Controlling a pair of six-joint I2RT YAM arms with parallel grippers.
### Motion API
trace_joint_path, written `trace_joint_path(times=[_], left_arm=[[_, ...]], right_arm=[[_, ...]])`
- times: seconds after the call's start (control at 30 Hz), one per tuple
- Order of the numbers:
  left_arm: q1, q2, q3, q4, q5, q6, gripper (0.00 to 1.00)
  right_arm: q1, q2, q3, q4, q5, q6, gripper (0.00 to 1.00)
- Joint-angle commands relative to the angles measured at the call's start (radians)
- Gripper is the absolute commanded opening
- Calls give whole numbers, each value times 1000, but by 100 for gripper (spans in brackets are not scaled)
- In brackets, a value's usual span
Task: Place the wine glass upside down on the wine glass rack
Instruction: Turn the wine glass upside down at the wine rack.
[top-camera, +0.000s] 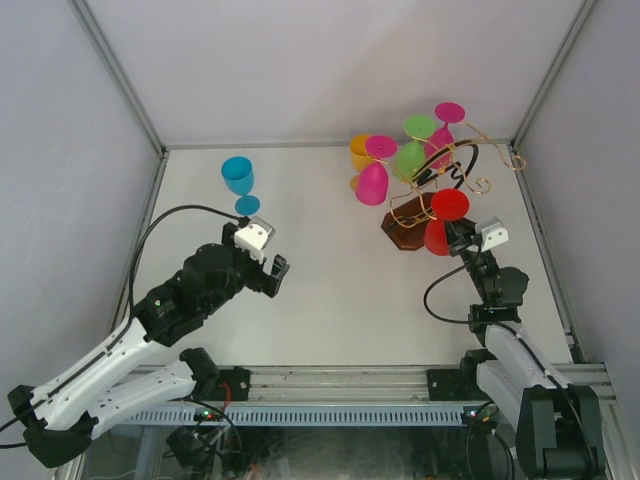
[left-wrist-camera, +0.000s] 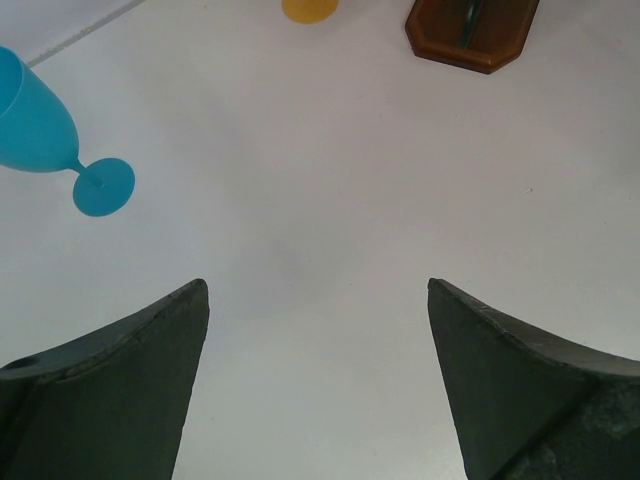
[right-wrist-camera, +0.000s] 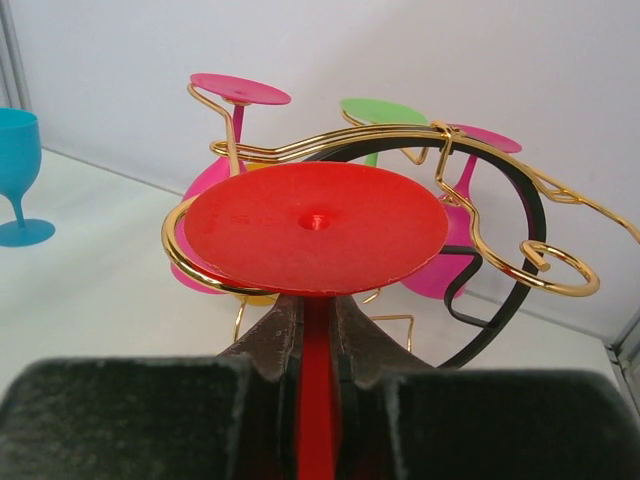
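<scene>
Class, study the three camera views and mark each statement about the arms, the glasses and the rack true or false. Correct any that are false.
1. The right gripper is shut on the stem of the red wine glass. True.
2. The left gripper holds the blue wine glass. False: the left gripper is open and empty, and the blue wine glass stands on the table, apart from it.
3. The red wine glass is held foot up. True.
4. The wine glass rack carries no other glasses. False: a pink glass and a green glass, among others, hang on the wine glass rack.
</scene>
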Motion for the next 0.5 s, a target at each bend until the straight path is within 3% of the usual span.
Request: trace_joint_path(times=[0.0,0.47], left_arm=[[10,-4,-17,32,9,-5,93],[11,-2,-16,31,9,-5,92]], right_arm=[[-2,18,34,92,-57,34,0],[-2,104,107,-8,-23,39,0]])
